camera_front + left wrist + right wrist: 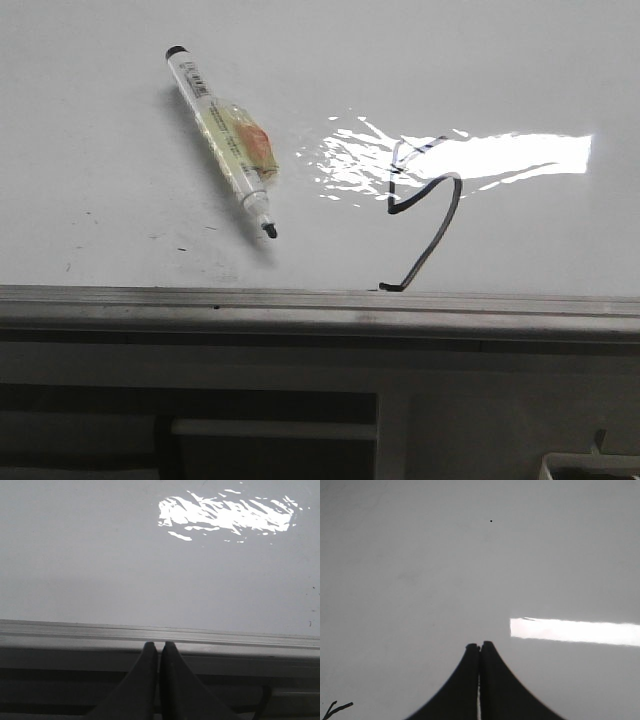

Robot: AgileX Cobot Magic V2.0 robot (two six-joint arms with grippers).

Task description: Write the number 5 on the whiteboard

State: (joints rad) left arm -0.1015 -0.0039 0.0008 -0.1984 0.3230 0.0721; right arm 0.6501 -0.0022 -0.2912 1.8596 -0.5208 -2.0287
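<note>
Looks pretty much done here. Large glossy white whiteboard with a grey aluminium edge rail (90,120) fills the front view. Upper left of that frame: clear-barrelled marker with a black cap end and black tip (222,142), lying loose on the board, long axis running diagonally from upper left down to lower right, tip pointing toward the rail. Right of centre, partly across the glare patch: thin black angular hooked number 5 (425,215), tail reaching down almost to the rail. Marker and digit near each other but apart, not touching.

No gripper visible in the front view, so hard to say which arm sits nearer to anything. Left wrist view: left gripper (160,647) with dark fingers pressed together, nothing between them, hanging at the rail with bare board and glare beyond; neither marker nor digit in that frame. Right wrist view: right gripper (480,647) pinched closed too, empty, over plain board, with just a scrap of black line in the lower left corner of the frame, away from the fingers.

Guessing no more moves needed, since the digit reads complete and the marker is put down.
</note>
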